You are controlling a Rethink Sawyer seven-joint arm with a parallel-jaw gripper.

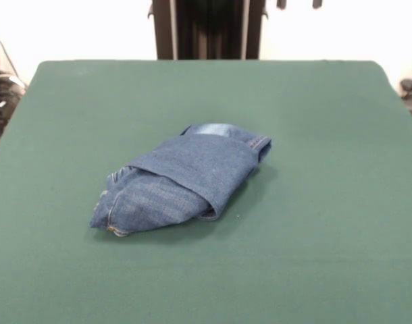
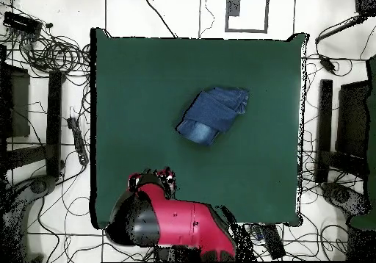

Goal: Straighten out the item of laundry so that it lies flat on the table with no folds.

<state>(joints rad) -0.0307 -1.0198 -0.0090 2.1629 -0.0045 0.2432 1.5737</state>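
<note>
The blue denim jeans [image 1: 182,179] lie bundled in a folded heap near the middle of the dark green table [image 1: 327,263]. One layer is wrapped diagonally across the top, and a hemmed edge shows at the far right end. In the overhead view the jeans [image 2: 213,114] are a compact bundle a little above the centre of the table [image 2: 139,76]. My gripper [image 1: 299,3] shows only as two dark tips at the top edge, set apart, far behind the jeans and holding nothing. The red arm [image 2: 176,220] is drawn back over the table's edge by the base.
The robot's dark pedestal [image 1: 206,27] stands at the far side of the table. Cables [image 2: 51,51] and dark equipment lie on the floor around the table's sides.
</note>
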